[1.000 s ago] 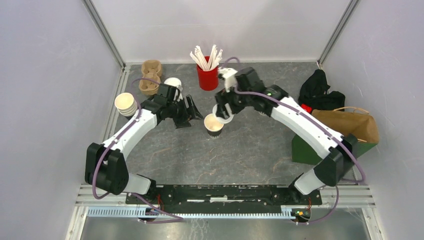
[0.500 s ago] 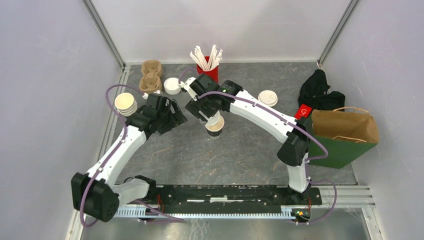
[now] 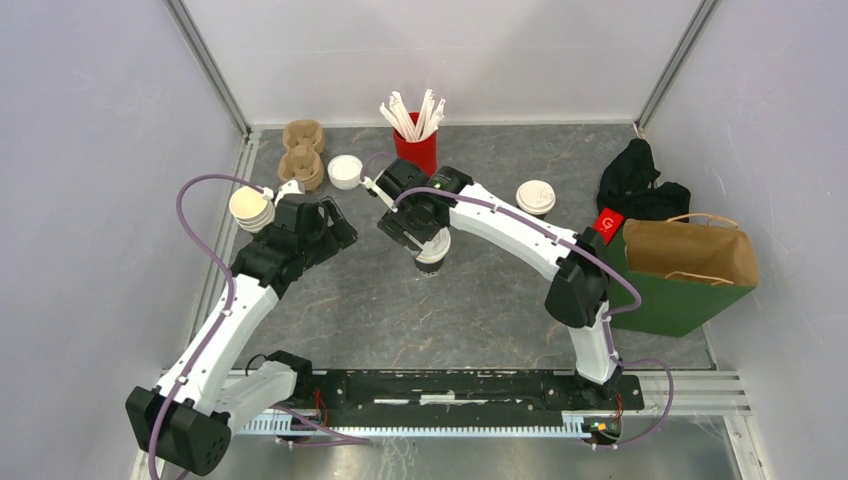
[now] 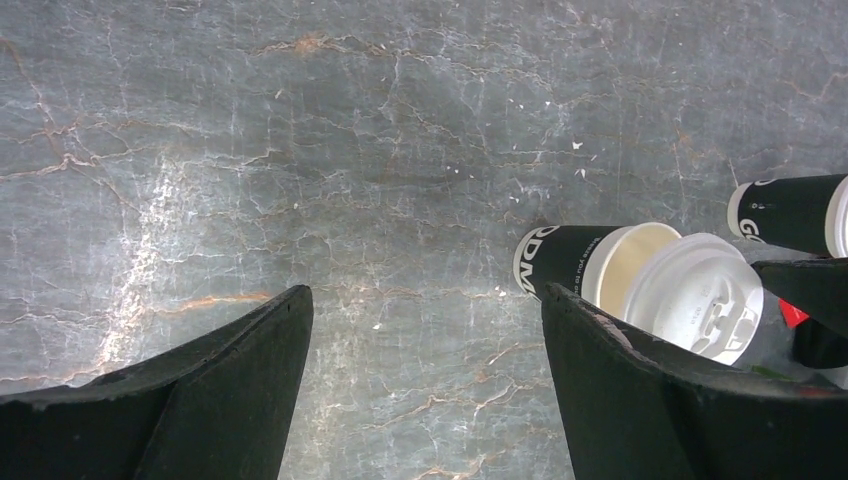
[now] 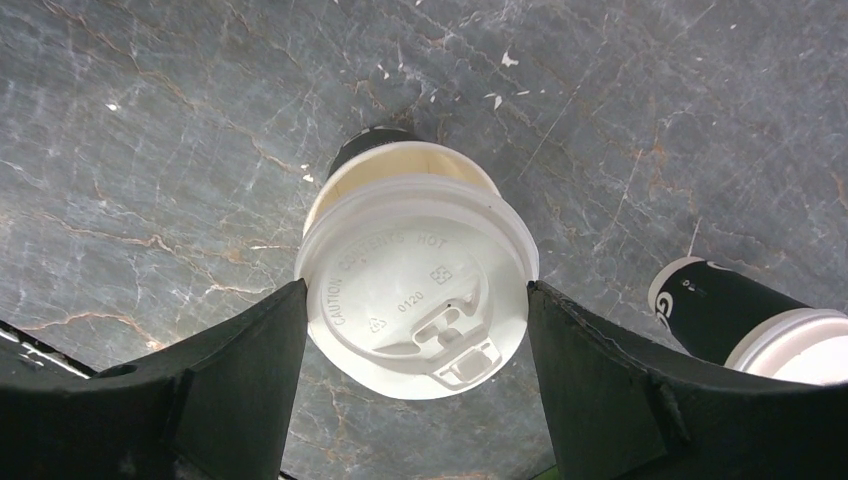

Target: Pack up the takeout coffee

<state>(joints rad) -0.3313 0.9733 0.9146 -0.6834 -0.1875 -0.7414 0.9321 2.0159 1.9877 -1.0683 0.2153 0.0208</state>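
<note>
A small black paper cup (image 3: 432,262) stands open at mid-table, its cream rim (image 5: 398,166) showing in the right wrist view. My right gripper (image 5: 415,290) is shut on a white sip lid (image 5: 420,300) and holds it just above that cup, shifted toward the camera and not seated on the rim. In the top view my right gripper (image 3: 427,232) covers the cup's mouth. A second black cup with its white lid on (image 3: 536,196) stands to the right and also shows in the right wrist view (image 5: 735,322). My left gripper (image 3: 343,228) is open and empty, left of the open cup (image 4: 565,262).
A red holder of white straws (image 3: 416,152) stands at the back. Brown pulp cup carriers (image 3: 302,152), a loose stack of white lids (image 3: 345,171) and a stack of lidless cups (image 3: 250,208) are at back left. A green paper bag (image 3: 690,252) and black cloth (image 3: 640,180) are at right.
My left gripper has drawn back to the left, away from the open cup. My right gripper has brought the lid down over the cup, and the right arm has swung, uncovering the lidded cup.
</note>
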